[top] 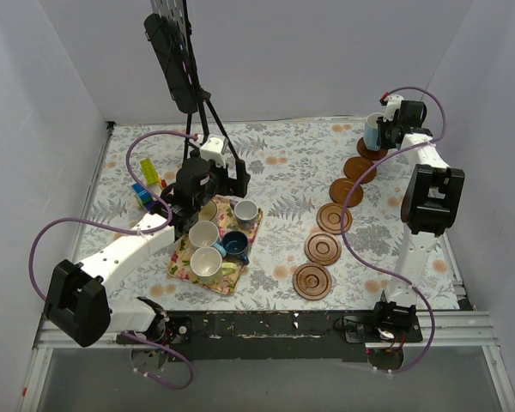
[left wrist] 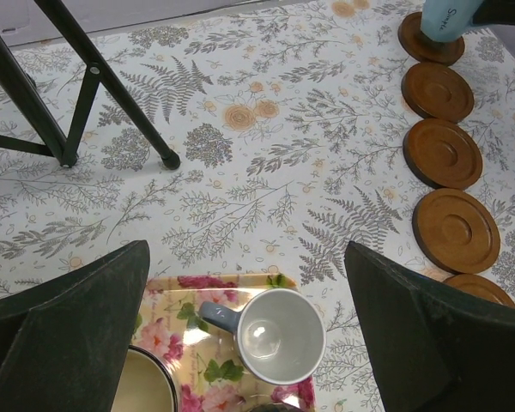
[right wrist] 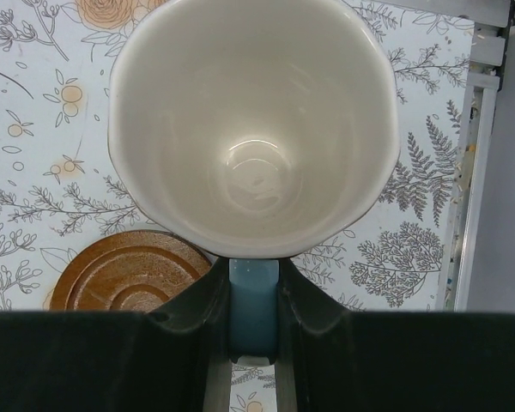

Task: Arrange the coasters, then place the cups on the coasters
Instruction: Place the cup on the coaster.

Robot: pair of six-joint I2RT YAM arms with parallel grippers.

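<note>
You had the right gripper [right wrist: 253,300] pinched shut on the handle of the light blue cup [right wrist: 253,129]. Holding it by the handle let the cup hang upright, mouth up, so it could go down flat. The cup was at the far end of the row, over the last coaster [top: 371,152]. I could not tell if its bottom was touching the wood. In the right wrist view the coaster peeked out on one side, so the cup looked a bit off the middle.

The other five coasters [top: 333,218] lay bare in a bent line down the right side of the table [top: 275,163], each just beside the next. I think filling the far end first was smart, because then no cup would stand in the arm's way.

Your left gripper [left wrist: 246,257] was wide open and held nothing. It hung above the flowery mat [left wrist: 180,313], with the grey-white cup [left wrist: 279,335] right below the gap between its fingers. That looked like the next cup to pick. A dark navy cup [top: 235,245] and three cream cups [top: 203,233] sat on the mat too, close together, so there was little room for fingers.
</note>
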